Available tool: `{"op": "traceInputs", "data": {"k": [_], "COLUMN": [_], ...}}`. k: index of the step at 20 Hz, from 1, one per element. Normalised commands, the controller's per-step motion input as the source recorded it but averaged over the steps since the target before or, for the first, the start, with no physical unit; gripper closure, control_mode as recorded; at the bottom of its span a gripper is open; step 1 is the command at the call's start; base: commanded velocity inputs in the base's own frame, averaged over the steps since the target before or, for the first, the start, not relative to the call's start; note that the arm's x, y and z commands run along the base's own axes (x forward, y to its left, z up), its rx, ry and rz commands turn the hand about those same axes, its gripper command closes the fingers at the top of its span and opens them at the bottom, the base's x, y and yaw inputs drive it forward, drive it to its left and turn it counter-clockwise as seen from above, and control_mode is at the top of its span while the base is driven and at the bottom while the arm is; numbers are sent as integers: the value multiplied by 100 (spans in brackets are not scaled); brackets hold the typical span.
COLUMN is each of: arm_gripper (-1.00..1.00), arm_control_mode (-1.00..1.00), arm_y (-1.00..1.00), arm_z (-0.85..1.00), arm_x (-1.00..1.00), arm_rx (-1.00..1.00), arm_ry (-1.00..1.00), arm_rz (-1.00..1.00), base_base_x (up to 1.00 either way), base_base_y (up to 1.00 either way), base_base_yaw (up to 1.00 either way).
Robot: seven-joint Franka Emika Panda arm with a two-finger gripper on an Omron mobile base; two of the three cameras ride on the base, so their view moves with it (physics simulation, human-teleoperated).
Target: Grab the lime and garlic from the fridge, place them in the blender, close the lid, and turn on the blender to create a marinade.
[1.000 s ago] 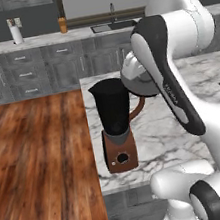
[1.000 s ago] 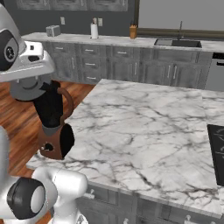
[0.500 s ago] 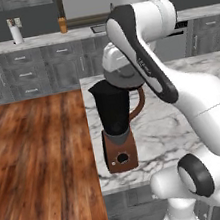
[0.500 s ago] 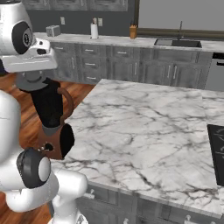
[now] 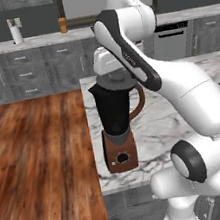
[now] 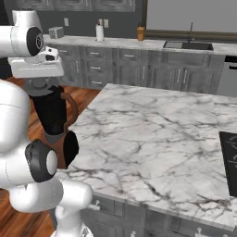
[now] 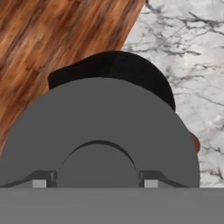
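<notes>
The lid (image 5: 116, 79) hangs just over the blender (image 5: 116, 123) at the counter (image 5: 184, 115) edge, left base view. Right base view: blender (image 6: 54, 118) at nine o'clock. Hand view: end effector (image 7: 98, 183) pinching the lid's (image 7: 100, 127) knob.

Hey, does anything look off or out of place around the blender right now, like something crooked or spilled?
Nothing is spilled or damaged. The blender stands upright near the corner of the marble counter. The gripper holds the lid by its knob over the jar; it does not yet look seated and sits slightly off-centre in the hand view.
</notes>
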Motion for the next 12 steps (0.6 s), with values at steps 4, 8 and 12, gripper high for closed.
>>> {"op": "traceInputs", "data": {"k": [4,8,12], "arm_gripper": [100,100,100], "arm_control_mode": [-100,-100,-100], "arm_y": [19,6,0], "arm_z": [-28,-20,-6], "arm_x": [30,34,35], "arm_rx": [0,0,0], "arm_ry": [3,0,0], "arm_rz": [0,0,0], "base_base_x": [0,0,0], "base_base_y": [0,0,0], "base_base_yaw": [0,0,0]}}
